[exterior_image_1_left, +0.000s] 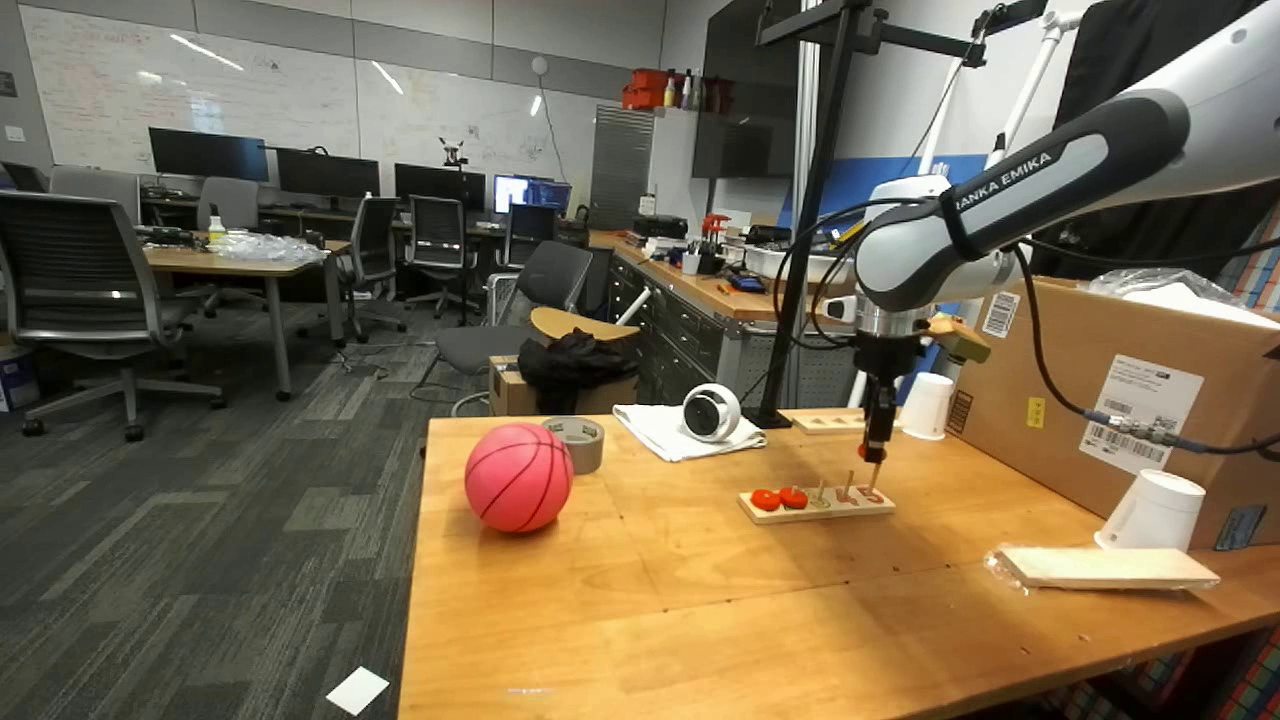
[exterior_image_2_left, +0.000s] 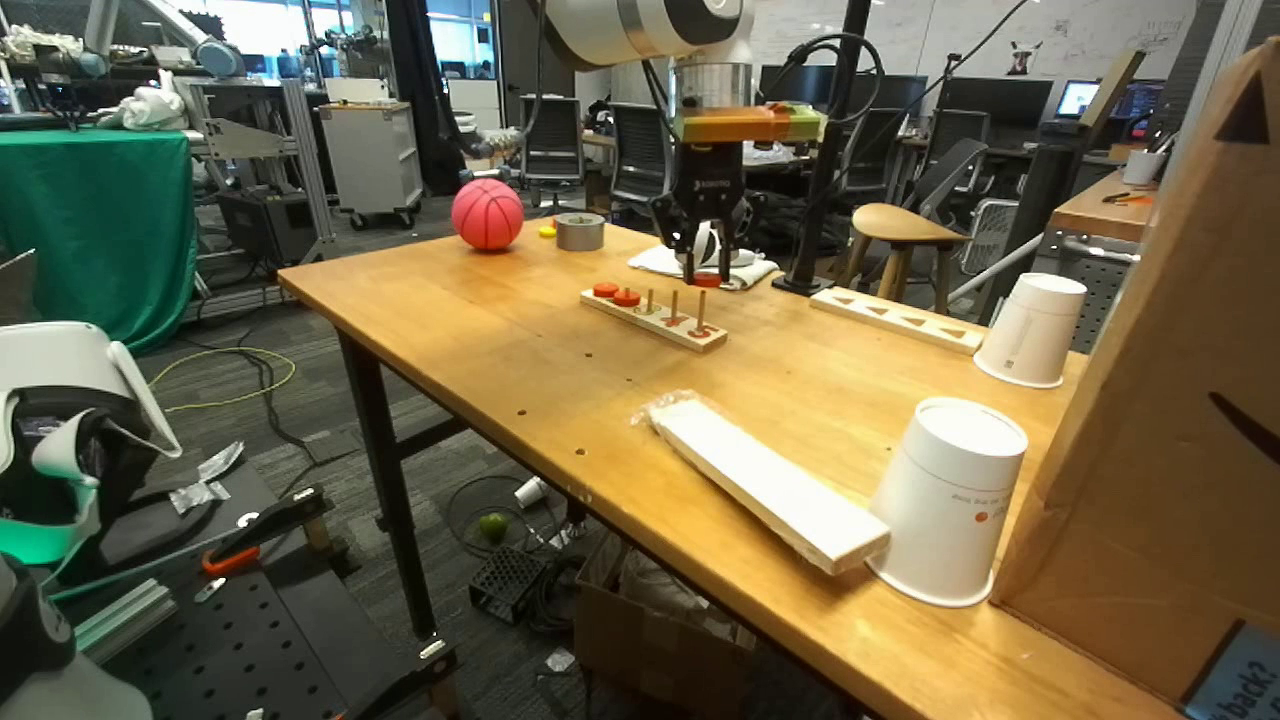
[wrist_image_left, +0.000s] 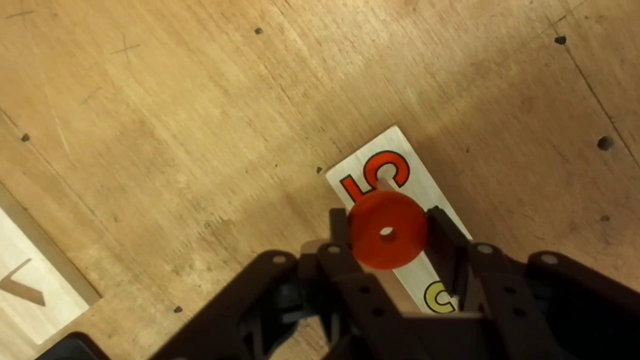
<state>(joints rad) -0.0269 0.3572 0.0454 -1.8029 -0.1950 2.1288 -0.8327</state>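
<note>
My gripper (wrist_image_left: 388, 227) is shut on a red ring (wrist_image_left: 389, 212), whose centre hole faces the wrist camera. Under it lies a pale wooden peg board (wrist_image_left: 427, 182) with printed coloured numbers. The ring is held above the board, near the red 5 end, and covers part of the board in the wrist view. A tall peg (exterior_image_2_left: 702, 310) stands at the 5, its top close to the ring's height. At the board's far end, two red rings (exterior_image_1_left: 765, 499) sit on the short pegs. The 3 and 4 pegs (exterior_image_2_left: 674, 303) carry no rings.
A pink ball (exterior_image_1_left: 519, 477) and a tape roll (exterior_image_1_left: 588, 447) stand on the table's far side. A white round device (exterior_image_1_left: 712, 413) rests on a cloth beside a black post. Slotted board (exterior_image_2_left: 895, 320), white cups (exterior_image_2_left: 950, 500), wrapped plank (exterior_image_2_left: 765, 480) and a large carton (exterior_image_1_left: 1130, 400) flank the other side.
</note>
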